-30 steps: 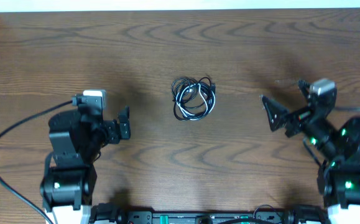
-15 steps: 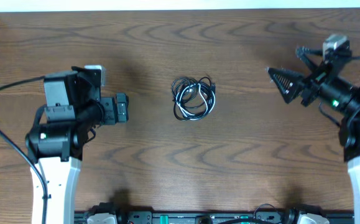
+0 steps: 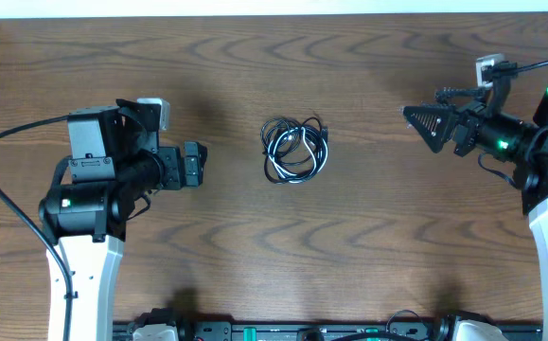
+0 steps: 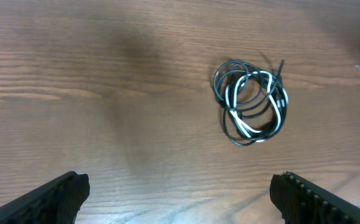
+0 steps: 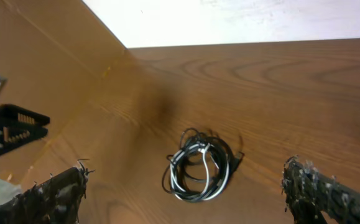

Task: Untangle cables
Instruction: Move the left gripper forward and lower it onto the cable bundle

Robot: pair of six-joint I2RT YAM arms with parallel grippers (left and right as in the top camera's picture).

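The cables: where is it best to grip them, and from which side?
Likely from straight above, on the outer black loop at the coil's left rim. The cables lie flat in one tight coil, and only the rim strands leave room to pinch. The open left gripper faces that side.

Quick update vs a sec ago: we see the left arm's black two-finger gripper [image 3: 194, 164] has only moved a little toward the far side. It sits approx level w/ the small coil of black and white cables [image 3: 295, 150], a touch nearer than half a sec back. The right arm's black two-finger gripper [image 3: 423, 128] also rose toward the far side. Lately it only edged left, and its small grey wrist cam [image 3: 487, 66] shifted left too.
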